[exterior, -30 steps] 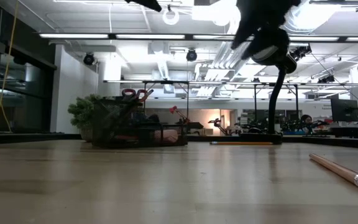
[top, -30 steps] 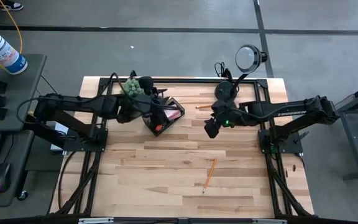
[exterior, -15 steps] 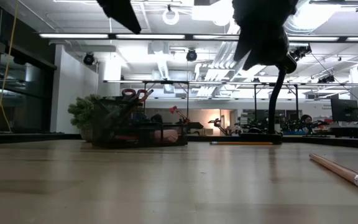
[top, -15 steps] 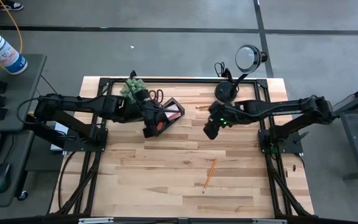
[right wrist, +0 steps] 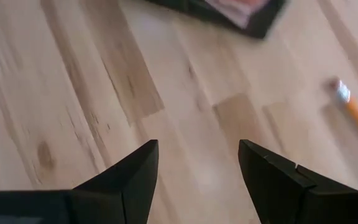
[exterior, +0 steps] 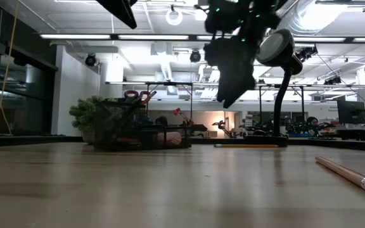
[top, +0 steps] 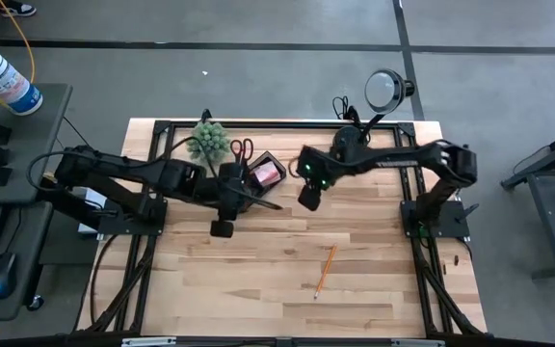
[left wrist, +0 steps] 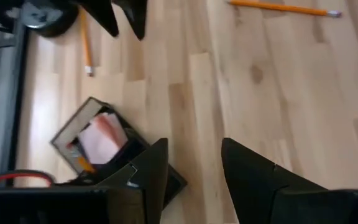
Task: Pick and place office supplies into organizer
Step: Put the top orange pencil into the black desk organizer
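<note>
The black organizer [top: 258, 179] stands at the table's far middle with a pink pad [top: 266, 173] inside and red-handled scissors [top: 241, 149] sticking up from it. One pencil [top: 324, 271] lies on the near right of the table. A second pencil [left wrist: 86, 43] lies by the lamp base. My left gripper [top: 222, 229] hangs open just on the near side of the organizer, holding nothing. My right gripper [top: 308, 200] hangs open above bare wood to the organizer's right, also holding nothing; the organizer's edge [right wrist: 229, 9] and a pencil's eraser end [right wrist: 348, 98] show beyond its fingers.
A green spiky plant [top: 210, 138] stands at the far left of the organizer. A black lamp with its base [top: 347, 143] and round head [top: 385, 89] stands at the far right. Bare wood [top: 258, 280] spreads across the near half.
My left gripper has drawn back from over the organizer toward the table's near edge and tipped further down, staying open. My right gripper has swung toward the table's left, nearer the organizer, and sunk lower, still open. The scissors, hidden by the left arm before, now show.
</note>
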Tool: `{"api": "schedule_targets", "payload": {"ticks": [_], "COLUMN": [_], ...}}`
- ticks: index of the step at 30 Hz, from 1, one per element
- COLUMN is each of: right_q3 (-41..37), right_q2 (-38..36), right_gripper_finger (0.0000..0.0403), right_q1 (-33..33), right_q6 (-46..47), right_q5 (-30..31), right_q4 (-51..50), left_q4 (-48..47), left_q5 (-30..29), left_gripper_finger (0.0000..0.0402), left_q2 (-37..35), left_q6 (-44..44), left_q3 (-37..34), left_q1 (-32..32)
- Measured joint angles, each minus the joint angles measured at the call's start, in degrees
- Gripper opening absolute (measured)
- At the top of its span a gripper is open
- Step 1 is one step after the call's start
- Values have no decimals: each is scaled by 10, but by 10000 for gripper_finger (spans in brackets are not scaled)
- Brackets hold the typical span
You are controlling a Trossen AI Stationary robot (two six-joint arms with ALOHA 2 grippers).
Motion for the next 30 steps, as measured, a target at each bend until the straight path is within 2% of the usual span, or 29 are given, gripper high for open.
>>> {"api": "schedule_targets", "payload": {"ticks": [5, 8, 11, 15, 19, 23, 27, 30], "right_q3": [95, 147, 180, 184, 151, 127, 112, 102], "right_q2": [61, 101, 126, 145, 148, 148, 148, 148], "right_gripper_finger": [216, 216, 216, 215, 215, 215, 209, 205], "right_q1": [-54, -81, -107, -135, -157, -172, -184, -191], "right_q6": [-198, -307, -379, -426, -454, -475, -526, -548], "right_q5": [-39, -40, -31, -54, -64, -67, -59, -57], "right_q4": [-68, -108, -116, -102, -51, -15, -5, 11], "left_q4": [25, 55, 80, 107, 108, 85, 63, 55], "left_q5": [-41, -64, -85, -106, -133, -152, -194, -202], "left_gripper_finger": [138, 138, 138, 138, 138, 138, 138, 138], "left_q2": [-2, -2, -2, -2, -2, -2, -2, -2], "left_q6": [10, 11, 12, 2, -6, -10, -49, -45], "left_q3": [0, 1, 1, 1, 1, 1, 1, 1], "left_q1": [-1, -1, -2, -1, -1, -1, -1, 18]}}
